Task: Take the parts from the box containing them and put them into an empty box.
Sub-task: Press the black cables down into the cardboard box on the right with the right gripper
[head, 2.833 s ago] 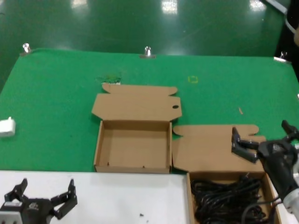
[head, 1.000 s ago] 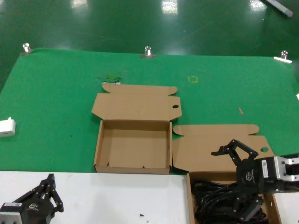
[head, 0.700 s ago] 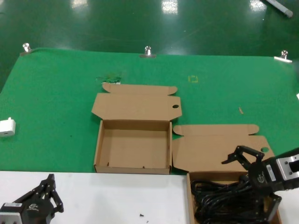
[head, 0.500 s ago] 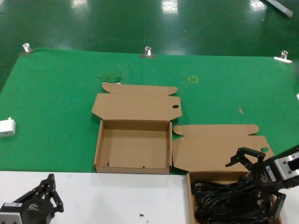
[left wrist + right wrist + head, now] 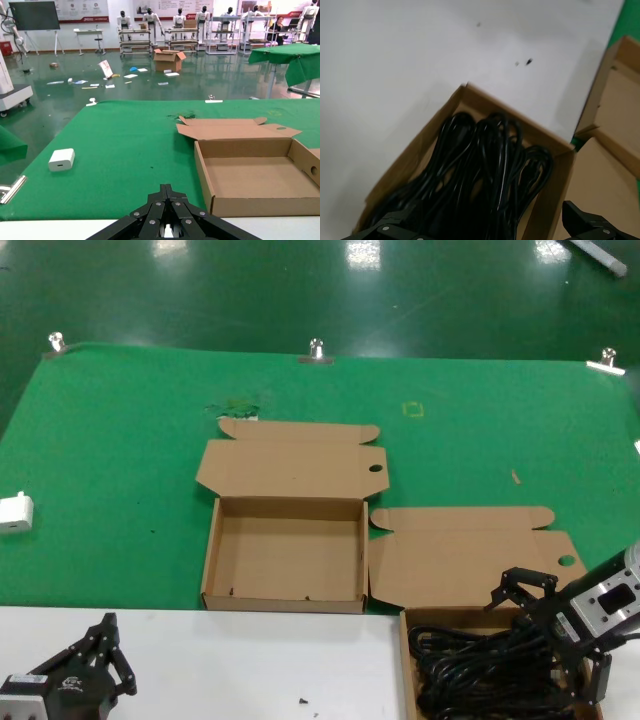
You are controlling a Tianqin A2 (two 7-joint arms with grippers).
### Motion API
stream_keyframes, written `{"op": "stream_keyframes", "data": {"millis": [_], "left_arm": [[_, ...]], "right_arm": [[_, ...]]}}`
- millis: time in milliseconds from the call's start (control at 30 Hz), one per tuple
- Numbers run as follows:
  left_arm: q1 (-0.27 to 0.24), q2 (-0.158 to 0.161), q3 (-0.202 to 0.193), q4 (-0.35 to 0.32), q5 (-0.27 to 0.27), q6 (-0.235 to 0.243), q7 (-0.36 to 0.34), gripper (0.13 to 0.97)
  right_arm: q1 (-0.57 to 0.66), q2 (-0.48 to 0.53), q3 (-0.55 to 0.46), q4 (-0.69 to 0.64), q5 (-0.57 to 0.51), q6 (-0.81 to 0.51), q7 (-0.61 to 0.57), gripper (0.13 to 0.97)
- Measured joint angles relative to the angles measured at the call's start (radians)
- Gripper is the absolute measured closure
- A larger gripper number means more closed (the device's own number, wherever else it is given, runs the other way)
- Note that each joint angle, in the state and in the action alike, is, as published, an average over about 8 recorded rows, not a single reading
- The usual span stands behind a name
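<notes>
1. Head view: the right gripper (image 5: pixel 552 635) is hanging with fingers spread over the far right corner of the box containing the parts (image 5: pixel 405 665), at the near right of the scene. The black power cords (image 5: pixel 480 672) are lying directly beneath and to the left of it, a tangled mass filling the carton, with strands running mostly left to right. The empty box (image 5: pixel 212 550) is sitting to the left on the green cloth (image 5: pixel 120 460), its lid flap folded back away from the robot. The left gripper (image 5: pixel 95 665) is resting over the white board (image 5: pixel 250 660) at the near left, fingers drawn together.

2. Left wrist view: the left gripper's (image 5: pixel 166 202) fingers are meeting at a point, holding nothing. The empty box (image 5: pixel 250 205) is lying ahead, well apart. A white adapter (image 5: pixel 61 159) is lying on the cloth.

3. Right wrist view: the cords (image 5: pixel 480 160) are lying in long loops running the carton's length, between two spread fingertips (image 5: pixel 590 222).
</notes>
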Motion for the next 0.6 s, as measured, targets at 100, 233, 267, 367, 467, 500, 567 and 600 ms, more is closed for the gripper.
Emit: {"op": "stream_keyframes", "data": {"millis": [100, 233, 267, 367, 467, 500, 567, 600], "left_arm": [[0.0, 0.0, 0.0, 0.0, 0.0, 0.0, 0.0, 0.958], [0.0, 0.0, 0.0, 0.0, 0.0, 0.0, 0.0, 0.958], [0.0, 0.0, 0.0, 0.0, 0.0, 0.0, 0.0, 0.958], [0.0, 0.0, 0.0, 0.0, 0.0, 0.0, 0.0, 0.958], [0.0, 0.0, 0.0, 0.0, 0.0, 0.0, 0.0, 0.958], [0.001, 0.0, 0.0, 0.0, 0.0, 0.0, 0.0, 0.958], [0.001, 0.0, 0.0, 0.0, 0.0, 0.0, 0.0, 0.958], [0.001, 0.0, 0.0, 0.0, 0.0, 0.0, 0.0, 0.958]], "right_arm": [[0.028, -0.031, -0.015, -0.068, -0.024, 0.015, -0.05, 0.129], [0.068, -0.079, -0.028, -0.164, -0.048, 0.038, -0.107, 0.129], [0.077, -0.09, -0.03, -0.186, -0.052, 0.043, -0.118, 0.129], [0.101, -0.122, -0.033, -0.243, -0.061, 0.055, -0.144, 0.129], [0.12, -0.149, -0.033, -0.289, -0.067, 0.064, -0.163, 0.131], [0.126, -0.158, -0.034, -0.302, -0.069, 0.066, -0.168, 0.132], [0.136, -0.173, -0.034, -0.323, -0.072, 0.069, -0.176, 0.134], [0.139, -0.179, -0.034, -0.331, -0.074, 0.07, -0.178, 0.135]]}}
